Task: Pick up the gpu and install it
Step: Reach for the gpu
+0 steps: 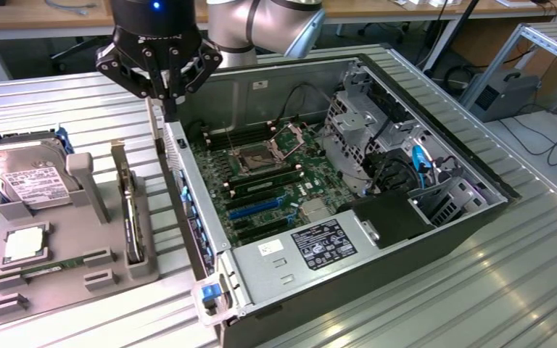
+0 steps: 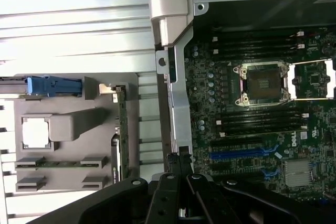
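Note:
The gpu (image 1: 133,210) stands on its long edge in a slot of the grey holder (image 1: 61,286), at the exterior view's left of the open computer case (image 1: 423,239). In the wrist view the gpu (image 2: 122,129) appears as a thin dark card edge beside the case wall. My gripper (image 1: 169,107) hangs above the case's rear wall, between the holder and the motherboard (image 1: 278,174). Its fingers (image 2: 178,160) are shut together with nothing between them, and they stand apart from the gpu.
A silver hard drive (image 1: 27,177) with blue rails, a processor chip (image 1: 24,243) and a green memory stick (image 1: 51,266) also sit in the holder. Blue card slots (image 1: 254,210) lie on the motherboard near the empty processor socket (image 1: 259,156). A drive cage (image 1: 356,123) and cables crowd the case's far side.

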Controlling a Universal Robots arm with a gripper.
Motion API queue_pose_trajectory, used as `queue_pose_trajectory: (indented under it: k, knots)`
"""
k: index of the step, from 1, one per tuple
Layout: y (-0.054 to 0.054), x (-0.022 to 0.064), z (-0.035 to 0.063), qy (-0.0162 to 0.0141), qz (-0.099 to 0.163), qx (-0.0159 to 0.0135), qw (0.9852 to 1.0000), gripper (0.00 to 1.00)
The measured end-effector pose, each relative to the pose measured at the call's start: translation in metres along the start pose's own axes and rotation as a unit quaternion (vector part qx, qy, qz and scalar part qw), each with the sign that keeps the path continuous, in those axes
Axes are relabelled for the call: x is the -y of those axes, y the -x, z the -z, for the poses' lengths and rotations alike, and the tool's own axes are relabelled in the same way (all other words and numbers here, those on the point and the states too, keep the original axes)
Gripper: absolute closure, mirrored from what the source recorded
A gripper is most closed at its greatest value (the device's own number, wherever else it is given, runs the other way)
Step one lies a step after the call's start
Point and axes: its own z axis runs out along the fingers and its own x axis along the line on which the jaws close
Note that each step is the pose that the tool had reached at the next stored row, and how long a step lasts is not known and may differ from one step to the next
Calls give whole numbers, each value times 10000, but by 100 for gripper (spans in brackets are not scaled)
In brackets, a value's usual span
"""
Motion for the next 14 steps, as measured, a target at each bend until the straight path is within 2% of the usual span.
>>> queue_pose_trajectory:
  k: [14]
  knots:
    - [-40, 3, 1, -8, 0, 1, 10000, 89]
